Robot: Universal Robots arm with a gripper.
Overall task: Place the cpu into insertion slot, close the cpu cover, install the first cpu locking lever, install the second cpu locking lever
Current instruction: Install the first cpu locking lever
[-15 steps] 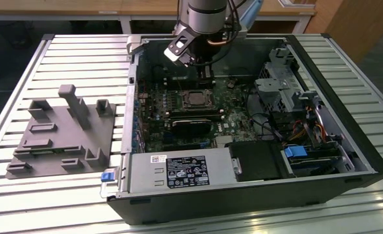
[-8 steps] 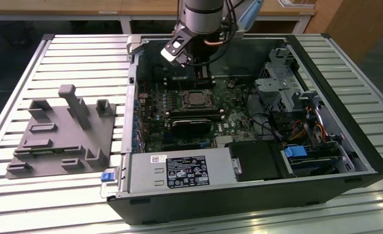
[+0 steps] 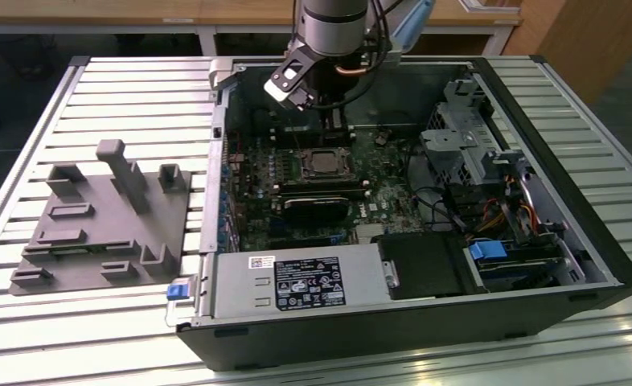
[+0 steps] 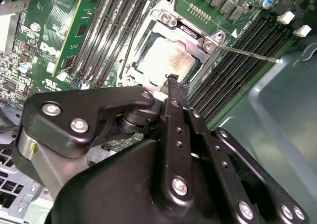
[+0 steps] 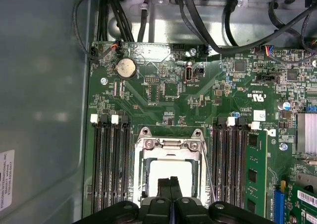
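Pressing the thin lever (image 5: 208,169) down looks like the job now, and I'd push steadily on the rod alone, clear of the cpu (image 5: 171,168)! The count: one computer case (image 3: 380,338), one motherboard (image 5: 163,95), one gripper (image 5: 171,183), jaws pinched together on nothing, one cpu cover (image 5: 168,145) lying flat with the gripper at twelve o'clock from it in the exterior view, one cpu showing through its window, two levers that I can make out.

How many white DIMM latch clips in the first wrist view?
4. Two clips end the slot bank beside the case wall; two more end the bank by the installed memory module. Others may be hidden behind the gripper.
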